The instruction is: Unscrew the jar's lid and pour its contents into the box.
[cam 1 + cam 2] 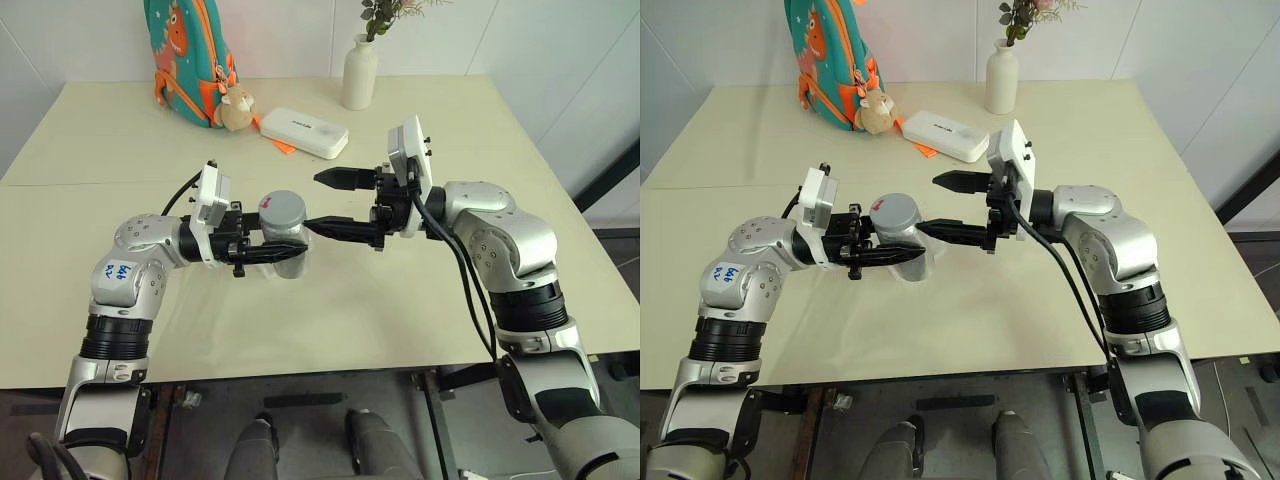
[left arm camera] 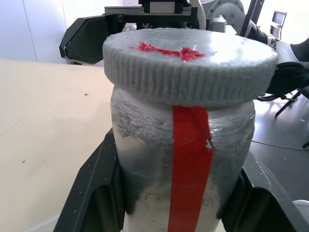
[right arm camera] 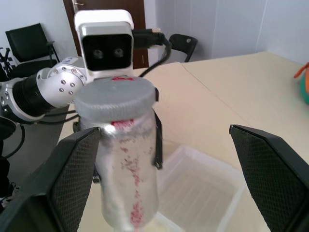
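Observation:
My left gripper [image 1: 292, 248] is shut on the jar [image 2: 183, 159], a cloudy clear cylinder with a red strip down its side, and holds it upright above the table. The ribbed grey lid [image 1: 283, 209] sits on top, marked with a red smear. My right gripper [image 1: 318, 201] stands open just right of the lid, one finger on each side and neither touching it. The box [image 3: 203, 193], a shallow clear tray, lies on the table under and beside the jar. I cannot make out the contents through the jar's wall.
At the back of the cream table [image 1: 400, 300] stand a white vase [image 1: 359, 72], a white oblong case [image 1: 303, 132], a teal backpack [image 1: 188, 55] and a small plush toy [image 1: 236, 108]. The table's front edge runs just below both arms.

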Controlling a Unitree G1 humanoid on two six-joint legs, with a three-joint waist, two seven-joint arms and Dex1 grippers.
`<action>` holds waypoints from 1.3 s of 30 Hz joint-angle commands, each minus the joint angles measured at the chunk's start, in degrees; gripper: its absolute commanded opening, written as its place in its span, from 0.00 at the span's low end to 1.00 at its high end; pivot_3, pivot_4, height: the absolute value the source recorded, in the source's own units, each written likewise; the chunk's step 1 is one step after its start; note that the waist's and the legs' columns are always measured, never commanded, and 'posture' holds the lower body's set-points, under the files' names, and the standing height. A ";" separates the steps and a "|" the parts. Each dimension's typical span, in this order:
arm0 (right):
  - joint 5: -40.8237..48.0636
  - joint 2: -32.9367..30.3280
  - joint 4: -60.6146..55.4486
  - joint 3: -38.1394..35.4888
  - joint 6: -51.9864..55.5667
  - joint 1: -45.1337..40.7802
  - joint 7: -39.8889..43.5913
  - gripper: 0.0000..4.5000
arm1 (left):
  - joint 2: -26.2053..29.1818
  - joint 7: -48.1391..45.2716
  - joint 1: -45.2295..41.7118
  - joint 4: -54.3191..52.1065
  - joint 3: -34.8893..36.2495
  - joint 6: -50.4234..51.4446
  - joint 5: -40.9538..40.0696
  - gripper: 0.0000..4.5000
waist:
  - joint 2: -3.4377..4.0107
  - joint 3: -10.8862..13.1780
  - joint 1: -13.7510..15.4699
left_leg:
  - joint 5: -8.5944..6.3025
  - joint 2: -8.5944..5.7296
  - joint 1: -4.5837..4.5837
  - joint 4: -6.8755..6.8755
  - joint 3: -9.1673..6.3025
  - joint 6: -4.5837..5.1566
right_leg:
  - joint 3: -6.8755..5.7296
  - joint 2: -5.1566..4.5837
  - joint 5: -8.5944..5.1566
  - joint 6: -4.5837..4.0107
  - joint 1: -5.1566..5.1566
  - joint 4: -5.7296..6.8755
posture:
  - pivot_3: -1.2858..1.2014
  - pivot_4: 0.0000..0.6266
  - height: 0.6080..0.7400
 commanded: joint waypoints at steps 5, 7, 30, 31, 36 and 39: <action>-0.22 -2.31 1.13 -2.00 -1.68 -0.38 2.00 0.99 | 0.64 -0.33 -0.03 -2.46 1.24 -0.44 -1.14 0.43 | 0.00 0.00 -0.04 | 0.00 0.00 0.00 0.00 0.00 0.00 | 0.00 0.00 0.00 0.00 0.00 -0.01 | 0.52 0.24 1.00; 0.56 -2.38 0.75 -2.03 -0.90 -0.41 2.69 0.99 | 0.72 -0.32 0.08 -2.55 1.26 -0.45 -1.11 0.43 | 0.00 0.00 -0.06 | 0.00 0.00 0.00 0.00 0.00 0.00 | 0.00 0.00 0.00 0.00 0.00 -0.01 | 0.52 0.24 1.00; 2.74 6.92 -2.74 1.96 4.20 -4.60 -0.54 0.99 | 0.87 -0.44 -0.19 -2.25 0.76 -0.22 -0.77 0.43 | 0.01 0.00 0.05 | 0.00 0.00 -0.01 0.03 0.00 0.00 | 0.00 0.00 0.00 0.00 0.00 0.00 | 0.52 0.24 1.00; 2.53 7.23 -2.70 2.04 3.92 -4.63 -0.47 0.99 | 0.81 -0.39 -0.19 -2.28 0.75 -0.21 -0.78 0.43 | 0.01 0.00 0.07 | 0.00 0.00 -0.01 0.03 0.00 0.00 | 0.00 0.00 0.00 0.00 0.00 0.00 | 0.52 0.24 1.00; 2.45 8.05 -2.83 1.67 3.74 -4.54 -0.46 0.99 | 0.61 -0.18 -0.10 -2.48 0.71 -0.17 -0.83 0.43 | 0.01 0.00 -0.05 | 0.00 0.00 -0.01 0.02 -0.01 0.00 | -0.01 0.01 0.00 0.00 0.00 0.02 | 0.52 0.24 1.00; 2.44 8.19 -3.01 1.58 3.76 -4.37 -0.47 0.99 | 0.52 -0.03 0.08 -2.68 0.72 -0.19 -0.85 0.43 | 0.01 0.00 -0.06 | 0.00 0.00 -0.01 0.02 -0.01 0.00 | -0.01 0.00 0.00 0.00 0.00 0.02 | 0.52 0.24 1.00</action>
